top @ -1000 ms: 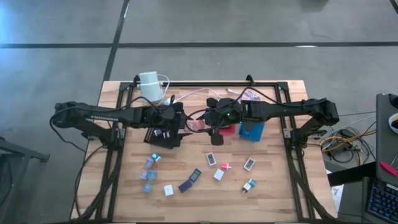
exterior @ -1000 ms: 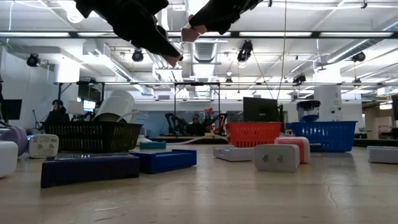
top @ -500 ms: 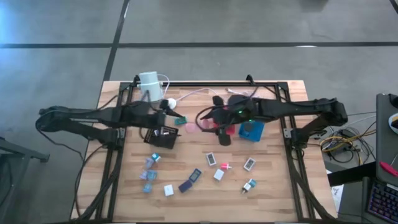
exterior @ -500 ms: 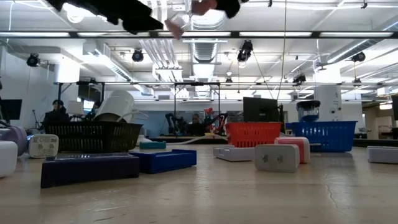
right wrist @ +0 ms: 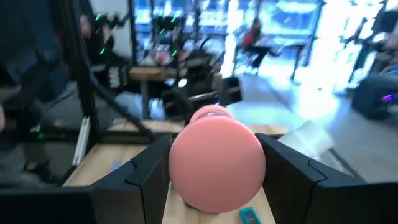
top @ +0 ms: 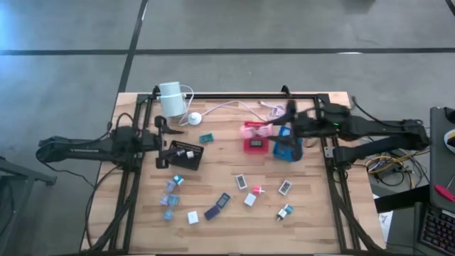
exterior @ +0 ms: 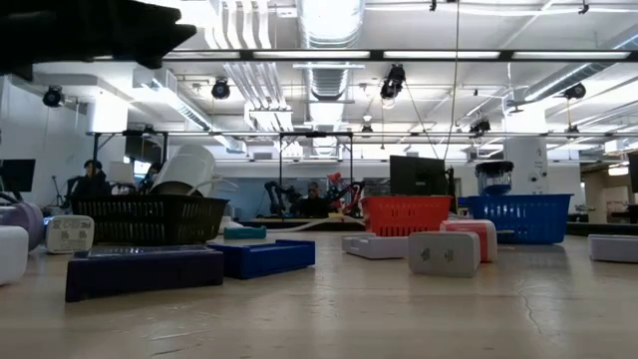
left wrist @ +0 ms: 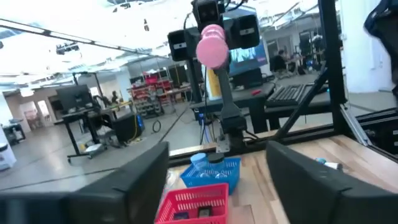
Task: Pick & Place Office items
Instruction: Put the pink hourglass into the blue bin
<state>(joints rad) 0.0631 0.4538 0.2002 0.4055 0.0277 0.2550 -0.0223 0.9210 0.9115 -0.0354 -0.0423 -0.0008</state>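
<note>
My right gripper (top: pixel 266 131) hangs over the red tray (top: pixel 256 146), shut on a pink rounded item (right wrist: pixel 216 158), which the left wrist view also shows (left wrist: pixel 212 45). My left gripper (top: pixel 166 141) is open with nothing between its fingers. It stands at the left end of the black tray (top: pixel 186 153). Several small office items lie flat on the near half of the table, among them a white piece (top: pixel 192 217), a dark blue one (top: pixel 217 205) and a teal one (top: pixel 206 138). The blue tray (top: pixel 288 147) stands right of the red one. My right gripper pinches the pink item by its two opposite sides (right wrist: pixel 179 163) between its two fingers (right wrist: pixel 144 177). The fingers lie about level and point toward the table's left edge. The item is lifted clear, above the red tray (left wrist: pixel 198 203).
A white cylinder (top: pixel 170 98) with a cable and a round puck (top: pixel 193 118) stands at the back left. A black frame (top: pixel 234 96) runs around the table. In the low view a white piece (exterior: pixel 444 252) and flat blue pieces (exterior: pixel 261 256) lie in front of the trays.
Both grippers met above the table's middle and have drawn apart. My left gripper has gone toward the table's left edge and tipped up to near level. My right gripper has gone up and toward the right edge, carrying the pink item clear of the table.
</note>
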